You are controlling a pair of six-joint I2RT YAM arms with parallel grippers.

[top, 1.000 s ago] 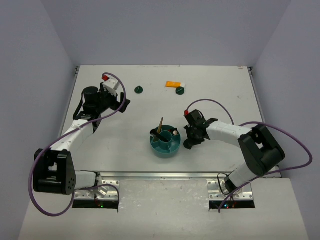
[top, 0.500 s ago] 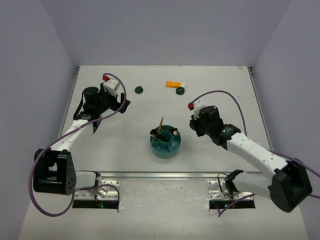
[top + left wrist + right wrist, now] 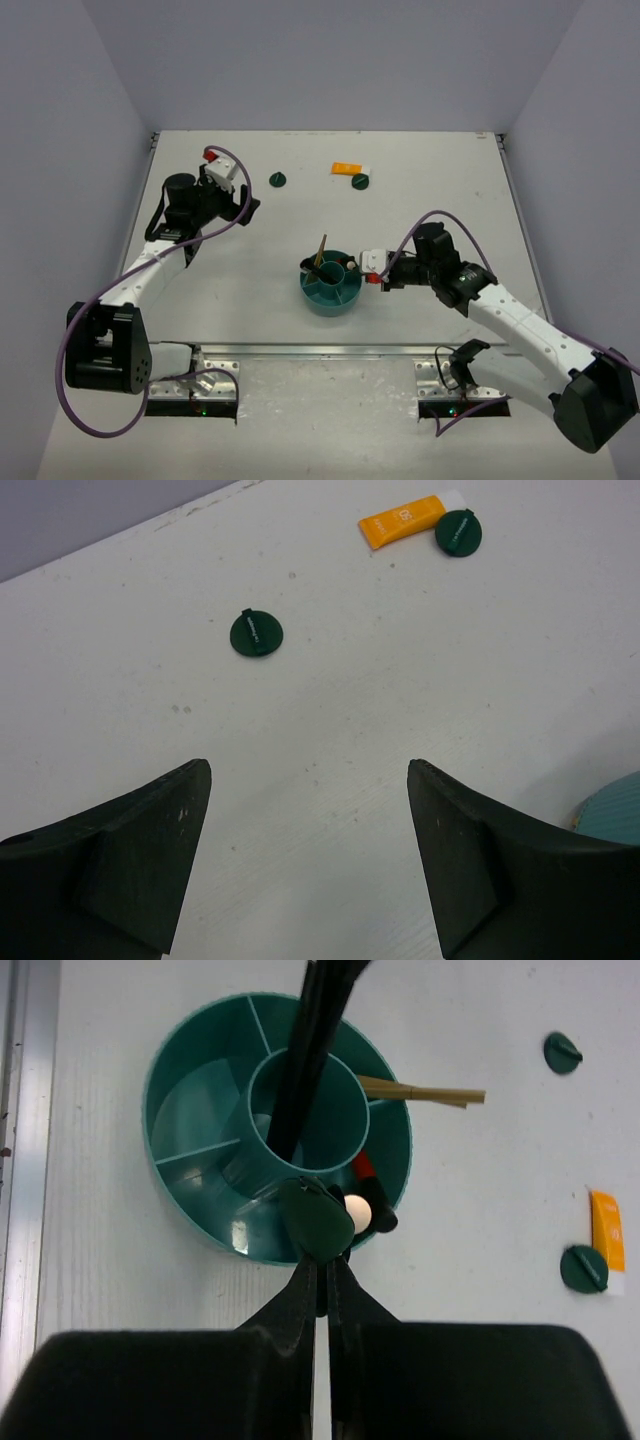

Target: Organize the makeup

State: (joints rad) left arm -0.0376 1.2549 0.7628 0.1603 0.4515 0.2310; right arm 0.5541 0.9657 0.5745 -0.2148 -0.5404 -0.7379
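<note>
Working across the bench [image 3: 250,290] from the left, I count three pieces not yet put away. One dark green compact [image 3: 255,633] lies alone toward the far edge. Further right, the orange-and-white packet [image 3: 349,168] lies with a second compact [image 3: 360,182] touching its white end.

The teal bowl [image 3: 175,1125] sits near the middle and already holds part of the set. Black brushes [image 3: 315,1050] stand in its centre cup, a tan brush [image 3: 425,1092] leans out over the rim, and a red pencil [image 3: 363,1168] lies in an outer compartment. I judge the job a little over halfway done.

My left arm reaches out over the far left of the bench. Its left tool [image 3: 307,780] is spread wide with nothing between the jaws, facing the lone compact but well short of it.

My right arm is stretched leftward, low, toward the bowl. The right tool [image 3: 320,1260] is closed, its tips just at the bowl's near rim. A dark green shape [image 3: 316,1218] sits right at those tips. I cannot tell whether it is a compact pinched there, something lying in the bowl, or the tips themselves.
</note>
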